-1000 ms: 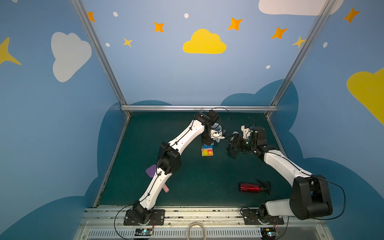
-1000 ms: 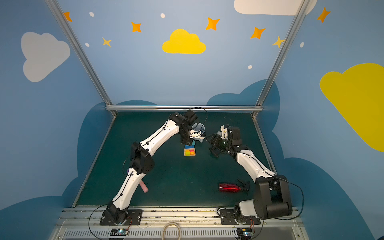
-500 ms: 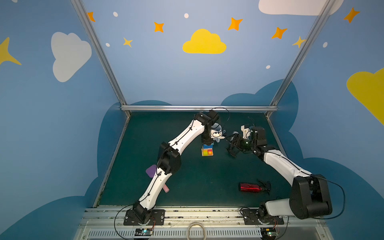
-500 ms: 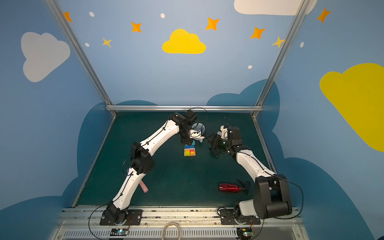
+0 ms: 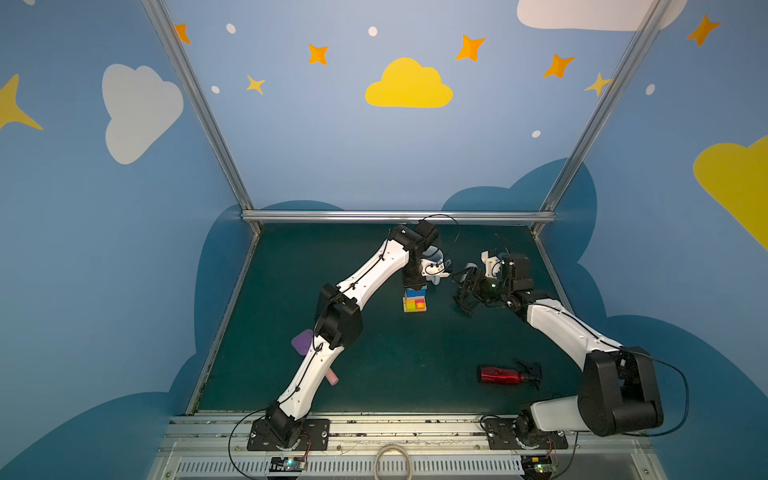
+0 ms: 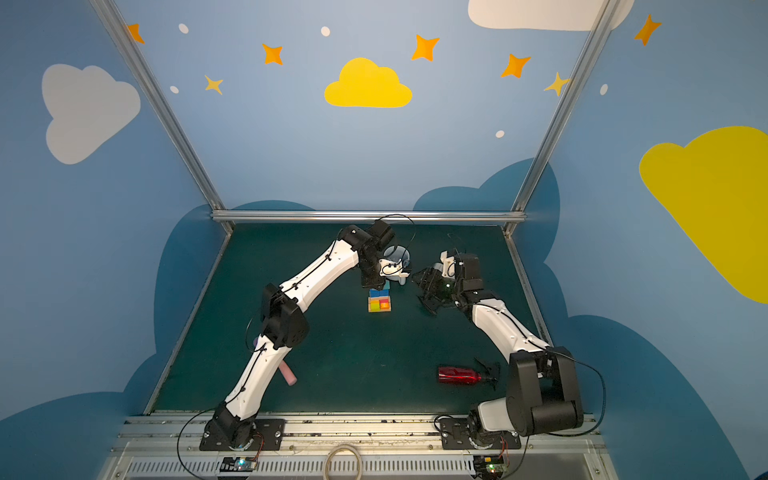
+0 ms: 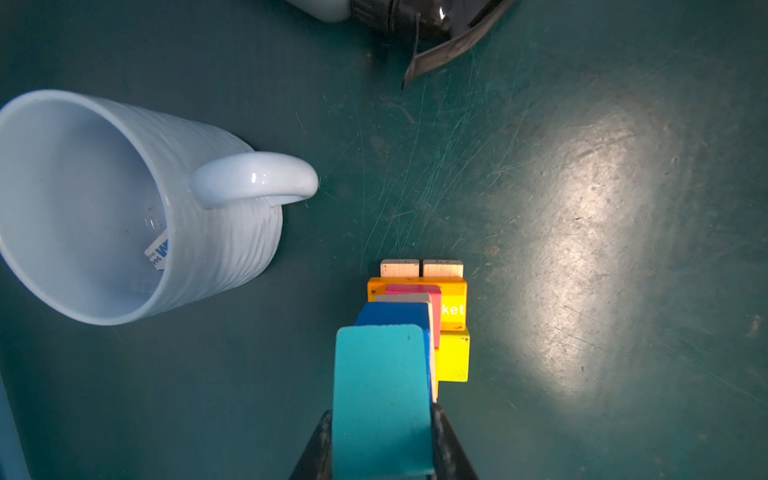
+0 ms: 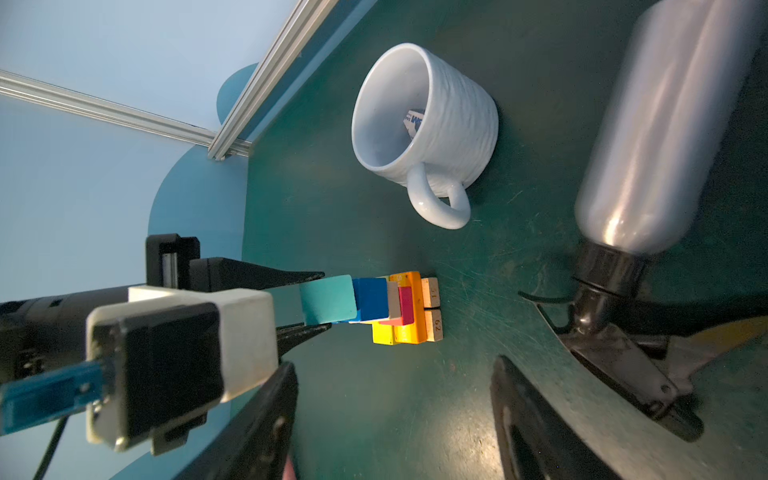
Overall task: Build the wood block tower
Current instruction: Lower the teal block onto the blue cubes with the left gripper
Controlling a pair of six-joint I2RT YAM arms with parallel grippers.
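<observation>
The left end effector [image 7: 382, 411], clamping the teal piece [image 7: 380, 386], is blocking the way down onto the tower [image 5: 414, 301]. The mug [image 8: 436, 120] is standing near behind it, and a silver spray bottle [image 8: 648, 137] is lying to its right by the gaping right end effector [image 8: 392, 370]. The counter [image 5: 374, 365] in front is lying bare; a red bottle [image 5: 500, 375] and a spatula [image 5: 302, 340] are sitting well apart from the tower.

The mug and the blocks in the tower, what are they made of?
The mug looks like glazed ceramic: pale, with a glossy handle and a ribbed wall. The tan blocks at the bottom look like bare wood, with grain on their ends. The teal block is probably painted wood, smooth and matte; paint hides any grain.
</observation>
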